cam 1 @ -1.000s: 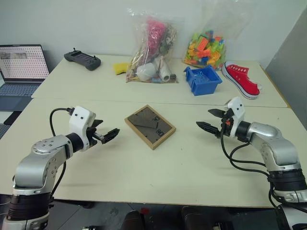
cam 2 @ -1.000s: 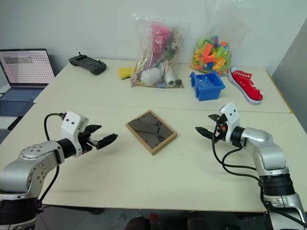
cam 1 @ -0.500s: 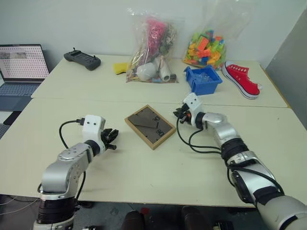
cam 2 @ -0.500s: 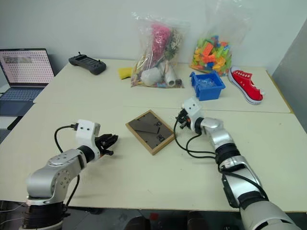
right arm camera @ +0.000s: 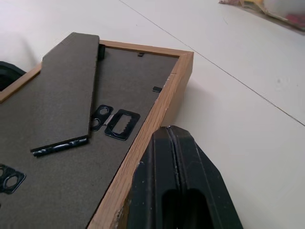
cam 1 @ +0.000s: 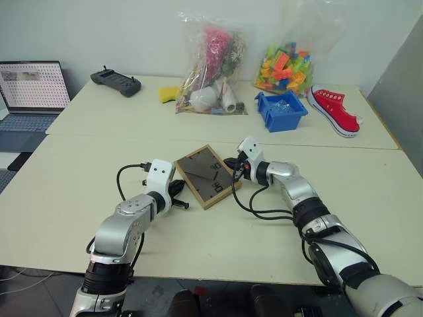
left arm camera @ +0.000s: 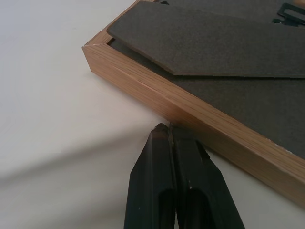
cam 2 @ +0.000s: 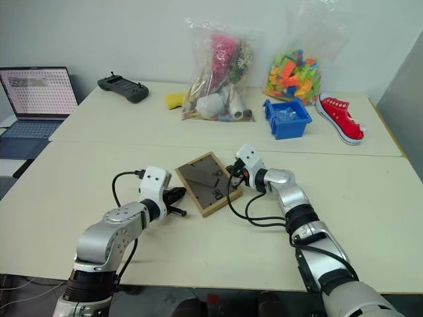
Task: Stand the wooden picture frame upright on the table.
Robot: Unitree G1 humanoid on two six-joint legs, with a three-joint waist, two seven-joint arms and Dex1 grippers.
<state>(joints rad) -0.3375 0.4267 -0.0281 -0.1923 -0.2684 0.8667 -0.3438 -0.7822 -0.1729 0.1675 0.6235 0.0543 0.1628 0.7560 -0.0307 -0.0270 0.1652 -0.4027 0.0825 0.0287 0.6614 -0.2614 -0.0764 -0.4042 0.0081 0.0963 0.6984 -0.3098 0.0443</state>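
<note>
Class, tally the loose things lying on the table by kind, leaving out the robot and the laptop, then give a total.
Picture frame: 1
Plastic bags of stuff: 2
Blue bin: 1
Red shoe: 1
Black controller: 1
Yellow item: 1
Total: 7

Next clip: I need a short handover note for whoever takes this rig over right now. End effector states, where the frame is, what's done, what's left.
Left end effector: shut, empty, tips at the near-left wooden edge of the frame.
Right end effector: shut, empty, tips at the frame's opposite, right edge.
Small light-wood picture frame: lying flat, face down, on the pale cream table, dark back panel up, fold-out stand folded against the back.
Done: both arms brought to the frame's two sides.
Left: lift the frame, open the stand and set it upright.
</note>
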